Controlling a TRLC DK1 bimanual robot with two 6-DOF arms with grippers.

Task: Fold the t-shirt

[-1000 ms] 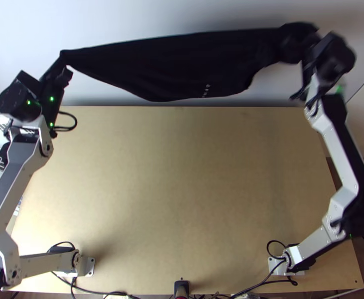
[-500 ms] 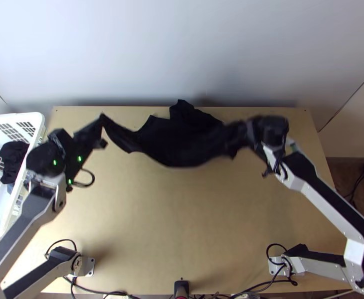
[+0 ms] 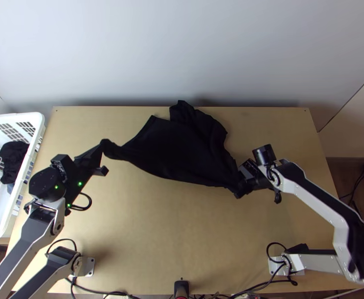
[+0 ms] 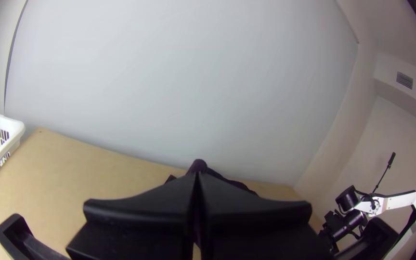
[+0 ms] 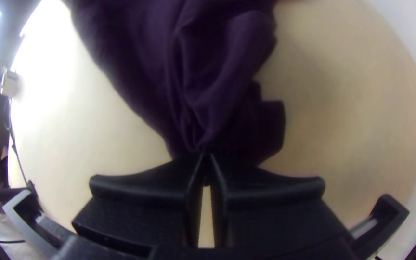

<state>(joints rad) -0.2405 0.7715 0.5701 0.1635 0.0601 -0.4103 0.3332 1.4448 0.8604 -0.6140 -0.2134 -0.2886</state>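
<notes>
Change first: a second ago the t-shirt (image 3: 177, 149) hangs stretched in the air between both grippers, up against the wall (image 3: 182, 55). Now much of it rests on the table (image 3: 167, 234), towards the far side. Since half a second ago both the left gripper (image 3: 102, 144) and the right gripper (image 3: 240, 186) have drawn back towards the near edge, the right one farther, pulling the near hem along.

Left gripper: fingers closed together, a corner of the shirt pinched at the tips. Right gripper: tips also closed, clamped on a gathered part at the shirt's other near end.

Container: white plastic basket (image 3: 38, 130) at the table's left side, in the same spot as half a second ago. In it a crumpled black cloth (image 3: 13, 155), with a small grey-blue piece (image 3: 10, 188) beside it.

Materials: shirt is dark, soft, matte knit — narrowed to a thin neck by the left gripper, wide in the middle, near edge a shallow curve slanting to the right gripper. Far part loosely bunched, in uneven lobes. Right wrist view shows pleats fanning out from the pinch. Basket walls pierced with rows of slots, rim smooth and rounded. Table smooth pale wood.
</notes>
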